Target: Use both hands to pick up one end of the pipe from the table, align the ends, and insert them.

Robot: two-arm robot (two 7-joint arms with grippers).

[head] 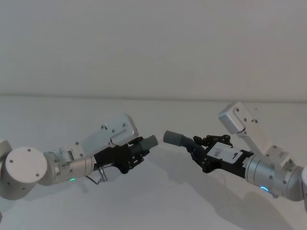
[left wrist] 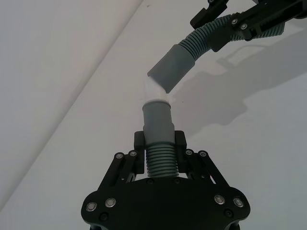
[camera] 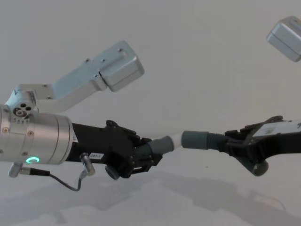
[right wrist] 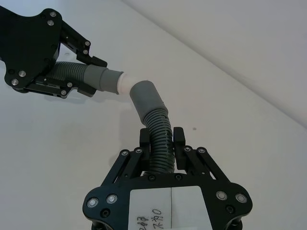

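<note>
Left gripper [head: 136,152] and right gripper [head: 197,146] hold hose ends facing.

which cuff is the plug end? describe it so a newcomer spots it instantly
Start at the left gripper, held above the white table. It clamps a corrugated grey hose whose smooth cuff sticks out toward the right gripper. That cuff is narrower and ends in a whitish tip; the right gripper's cuff is wider, plain grey, with no white tip.

Plain matte white table [head: 158,201], meeting pale wall [head: 153,43] behind; shadows on surface.
</note>
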